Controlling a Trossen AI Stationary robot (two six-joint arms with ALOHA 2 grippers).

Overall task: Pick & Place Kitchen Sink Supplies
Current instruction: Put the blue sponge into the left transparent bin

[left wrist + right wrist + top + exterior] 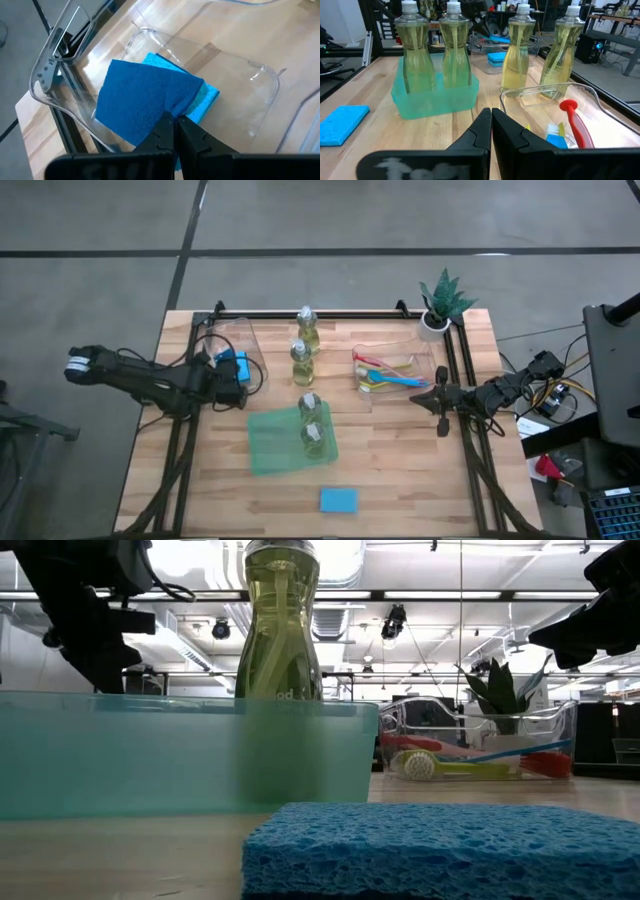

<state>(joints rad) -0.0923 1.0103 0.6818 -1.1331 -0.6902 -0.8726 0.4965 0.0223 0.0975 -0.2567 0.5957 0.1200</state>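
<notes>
At centre-left, the left gripper (174, 131) pinches a dark blue cloth (142, 102) over the clear bin (250, 85) (right gripper (491, 122) closed, empty).

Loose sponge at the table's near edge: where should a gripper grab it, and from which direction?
The blue sponge lies flat on the bare table, nothing touching it. Probably best to come straight down from above and pinch across its shorter width, fingers on the two long side faces. It is low and flat, so a side approach would likely scrape the wood.

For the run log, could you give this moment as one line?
left gripper: shut on cloth over clear bin | right gripper: shut, idle by brush bin
</notes>
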